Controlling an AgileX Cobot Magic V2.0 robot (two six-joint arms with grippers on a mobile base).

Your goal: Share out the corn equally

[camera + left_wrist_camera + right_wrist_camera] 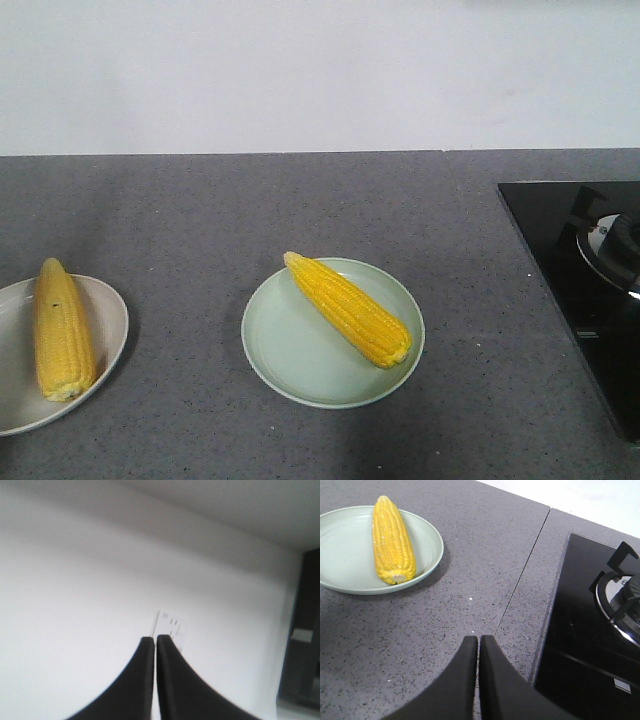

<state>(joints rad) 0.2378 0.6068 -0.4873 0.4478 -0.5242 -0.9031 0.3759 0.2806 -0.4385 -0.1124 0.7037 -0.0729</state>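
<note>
One yellow corn cob (350,308) lies diagonally on a pale green plate (290,355) in the middle of the grey counter; the same corn cob (392,540) and green plate (345,555) show at the upper left of the right wrist view. A second corn cob (62,328) lies on a white plate (105,320) at the left edge. My right gripper (479,638) is shut and empty above bare counter, to the right of the green plate. My left gripper (155,638) is shut and empty, pointing at a white wall. Neither gripper shows in the front view.
A black cooktop (570,270) with a burner (612,245) fills the right side of the counter; the cooktop (585,630) lies just right of my right gripper. A seam (520,580) runs across the counter. A white wall socket (171,626) sits behind the left fingertips.
</note>
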